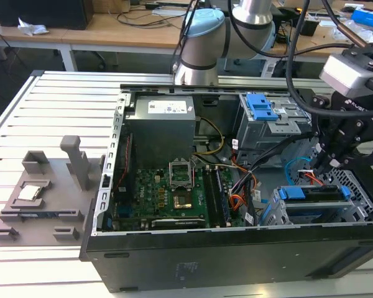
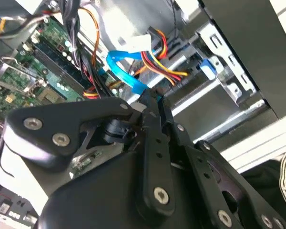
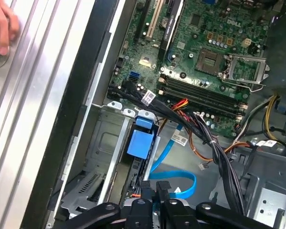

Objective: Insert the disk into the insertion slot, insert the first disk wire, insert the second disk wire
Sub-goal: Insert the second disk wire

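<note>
The open computer case [image 1: 236, 248] lies on its side on the slatted aluminium table [image 1: 50, 112], near the table's edge on the exterior view's right, so its whole interior faces up and the arm can reach in from above. The motherboard [image 1: 168, 192] covers the case floor toward the exterior view's left, and the grey power supply [image 1: 158, 127] sits by the far wall.

In the near corner of the case, on the exterior view's right, stands the insertion slot [image 1: 360, 198], its perforated silver walls framing a bay. The disk [image 1: 314, 194] already sits in that bay, its blue carrier showing along the top edge; seated there, its connector end faces the loose cables. In the first wrist view the carrier's blue tab [image 3: 139, 143] lies within the cage walls.

The gripper [image 1: 328, 162] hangs just above the disk's inner end, by the cables. In the first wrist view its fingers [image 3: 148, 191] are pressed close together, seemingly pinching the end of the blue flat wire [image 3: 178, 183], which loops beside the disk; the second wrist view likewise puts the fingertips at the blue wire's connector. I judge this is the first wire being brought to the disk's port, though the port itself is hidden.

A person's hand [image 3: 2, 26] rests at the table's edge, apart from the case.
</note>
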